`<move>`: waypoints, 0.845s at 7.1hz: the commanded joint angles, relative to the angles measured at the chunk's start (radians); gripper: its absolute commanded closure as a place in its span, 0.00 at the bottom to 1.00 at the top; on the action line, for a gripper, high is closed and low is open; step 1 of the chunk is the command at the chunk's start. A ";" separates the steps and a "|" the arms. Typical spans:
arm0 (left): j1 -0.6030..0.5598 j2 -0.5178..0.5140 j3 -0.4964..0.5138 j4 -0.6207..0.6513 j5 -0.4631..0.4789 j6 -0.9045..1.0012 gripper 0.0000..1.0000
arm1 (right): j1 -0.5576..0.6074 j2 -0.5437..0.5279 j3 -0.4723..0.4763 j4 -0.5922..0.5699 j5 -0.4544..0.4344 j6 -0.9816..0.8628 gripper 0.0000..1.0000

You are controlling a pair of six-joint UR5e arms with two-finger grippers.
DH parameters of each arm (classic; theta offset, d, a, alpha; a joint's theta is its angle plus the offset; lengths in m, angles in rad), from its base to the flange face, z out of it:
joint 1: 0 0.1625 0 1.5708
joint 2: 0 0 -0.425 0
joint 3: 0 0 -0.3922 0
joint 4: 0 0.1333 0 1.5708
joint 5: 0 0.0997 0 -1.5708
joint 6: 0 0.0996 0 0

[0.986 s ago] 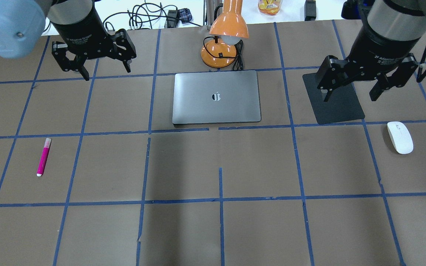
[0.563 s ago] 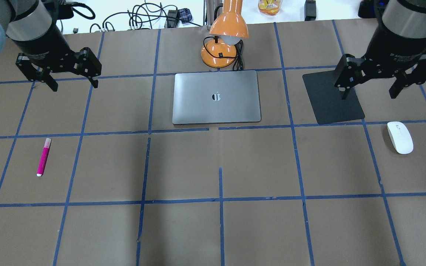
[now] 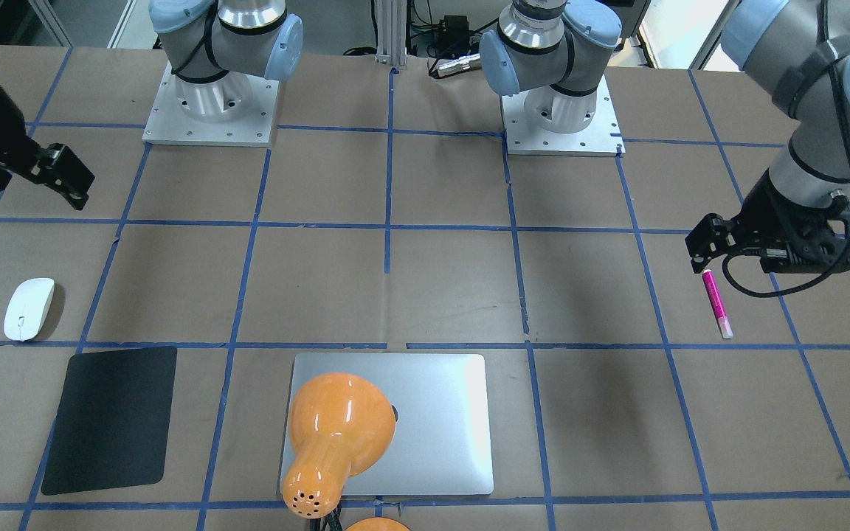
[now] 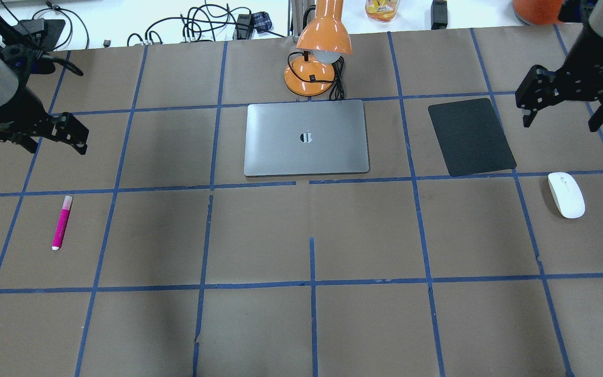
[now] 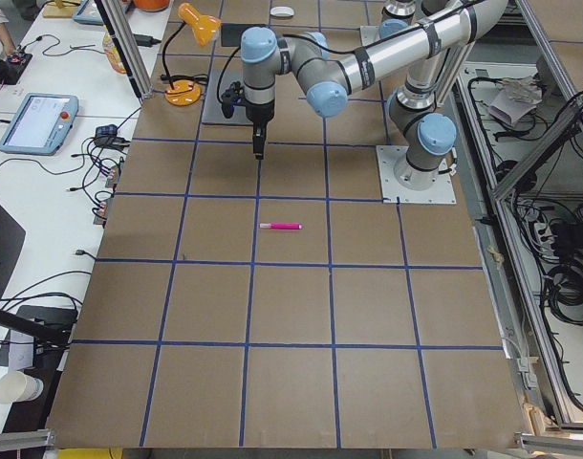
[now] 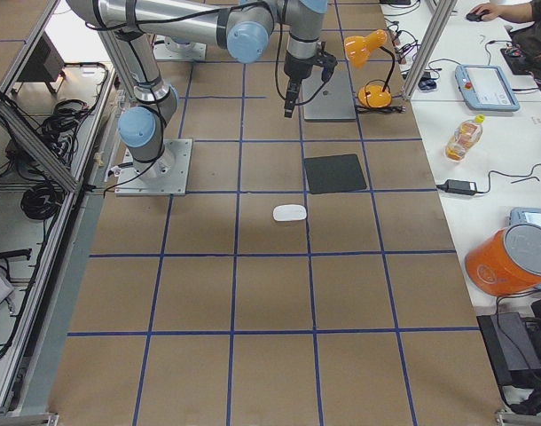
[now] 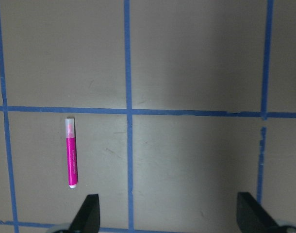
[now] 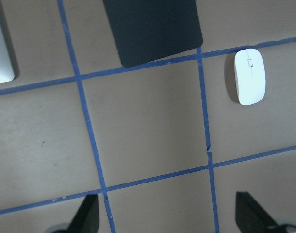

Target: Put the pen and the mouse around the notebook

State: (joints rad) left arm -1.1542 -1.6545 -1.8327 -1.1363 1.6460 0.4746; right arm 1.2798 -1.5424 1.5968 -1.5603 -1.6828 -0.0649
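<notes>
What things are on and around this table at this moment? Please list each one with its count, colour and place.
pen: 1, magenta with a pale end, lying on the robot's left side, far from the notebook
mouse: 1, white, robot's right side, near a corner of the black sheet
notebook: 1, silver-grey, closed, table centre
black sheet: 1, matte black, right of the notebook, apart from it
desk lamp: 1, orange, base just beyond the notebook's far edge
table: 1, brown cover, blue tape grid
cables: several, black, white bench beyond the table
bottle: 1, yellow-orange, same bench
left gripper: 1, black, open, above the table beyond the pen
right gripper: 1, black, open, beyond the mouse
</notes>
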 commanded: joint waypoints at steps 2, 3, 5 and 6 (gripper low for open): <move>0.238 -0.095 -0.232 0.320 -0.078 0.312 0.00 | -0.156 0.100 0.002 -0.104 0.000 -0.185 0.00; 0.247 -0.143 -0.253 0.322 -0.078 0.305 0.00 | -0.196 0.126 0.002 -0.154 0.000 -0.246 0.00; 0.248 -0.206 -0.247 0.345 -0.069 0.276 0.00 | -0.247 0.191 0.061 -0.347 -0.001 -0.387 0.00; 0.249 -0.224 -0.244 0.351 -0.071 0.259 0.00 | -0.273 0.200 0.131 -0.441 0.008 -0.456 0.00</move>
State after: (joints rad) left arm -0.9076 -1.8504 -2.0784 -0.7964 1.5759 0.7496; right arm 1.0386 -1.3645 1.6579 -1.8768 -1.6815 -0.4373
